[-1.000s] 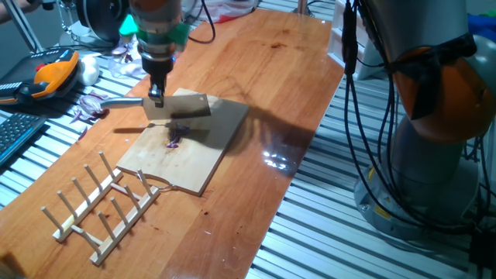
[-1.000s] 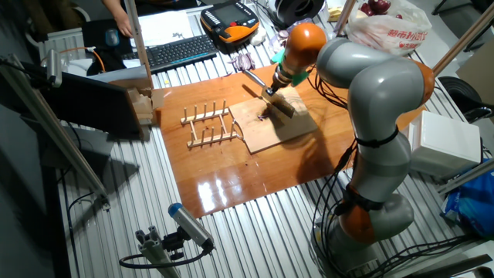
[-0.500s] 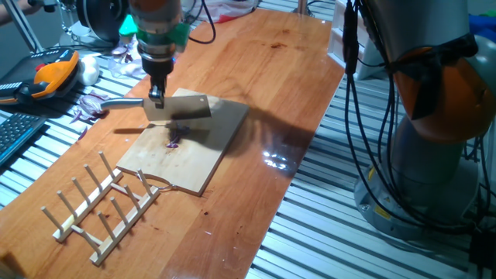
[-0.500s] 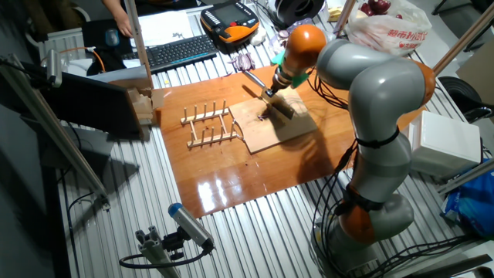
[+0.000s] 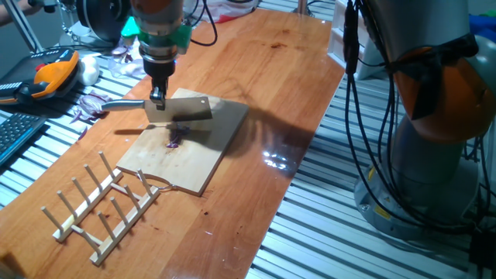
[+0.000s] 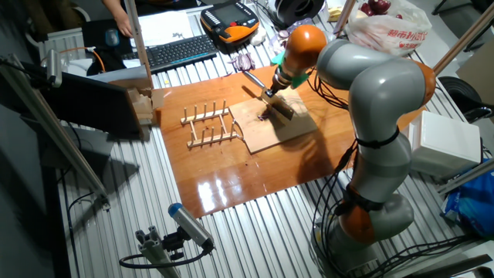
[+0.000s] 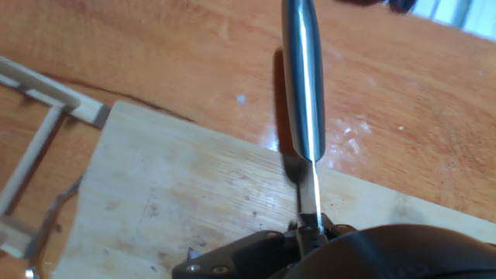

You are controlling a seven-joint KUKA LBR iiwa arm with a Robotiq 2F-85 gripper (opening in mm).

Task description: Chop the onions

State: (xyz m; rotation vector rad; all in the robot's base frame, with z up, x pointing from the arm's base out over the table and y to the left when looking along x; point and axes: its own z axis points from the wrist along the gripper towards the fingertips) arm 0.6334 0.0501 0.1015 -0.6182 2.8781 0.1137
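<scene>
Thin purple onion slivers [image 5: 175, 140] lie near the middle of the wooden board [image 5: 194, 167]. My gripper [image 5: 157, 96] is shut on a steel cleaver; its blade [image 5: 184, 111] hangs edge-down just above and behind the slivers, and its handle [image 5: 121, 103] points left. In the other fixed view the gripper [image 6: 269, 93] holds the cleaver [image 6: 281, 107] over the board [image 6: 278, 131]. In the hand view the shiny handle [image 7: 302, 85] runs away from the fingers [image 7: 308, 229] over the table; the onions are hidden there.
A wooden peg rack [image 5: 101, 205] touches the board's front left corner. A heap of dark purple onion scraps [image 5: 88, 105] and a white bulb [image 5: 91, 72] lie at the table's left edge, beside an orange pendant [image 5: 48, 76]. The arm's base [image 5: 434, 132] stands to the right.
The gripper and cleaver have edged very slightly to the right. The onion slivers lie where they were.
</scene>
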